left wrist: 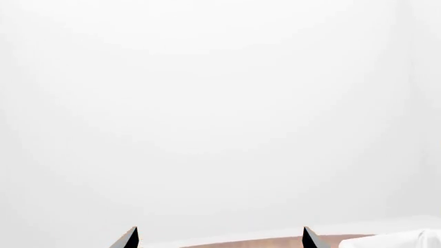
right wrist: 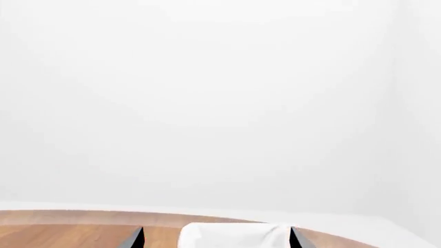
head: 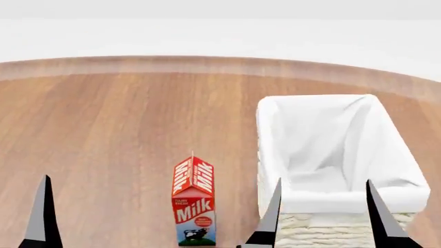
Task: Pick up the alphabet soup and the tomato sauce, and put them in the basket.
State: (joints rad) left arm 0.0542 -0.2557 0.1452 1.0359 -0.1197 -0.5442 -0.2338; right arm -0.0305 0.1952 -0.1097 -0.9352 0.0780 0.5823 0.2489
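Note:
The alphabet soup and the tomato sauce are out of view in all three views. The basket [head: 331, 230], cream wicker with a white liner, stands at the right of the wooden table [head: 117, 124]; nothing shows inside it. My right gripper [head: 323, 214] is open and empty, with its tips in front of the basket's near rim. The basket's liner shows between its tips in the right wrist view [right wrist: 234, 235]. My left gripper [left wrist: 220, 238] is open and empty. Only one of its fingertips [head: 45, 212] shows in the head view, at the lower left.
A red and white milk carton [head: 193, 204] stands upright just left of the basket, between my two grippers. The table's far edge [head: 206, 64] curves across the back, with white floor and wall beyond. A corner of the basket's liner [left wrist: 399, 240] shows in the left wrist view.

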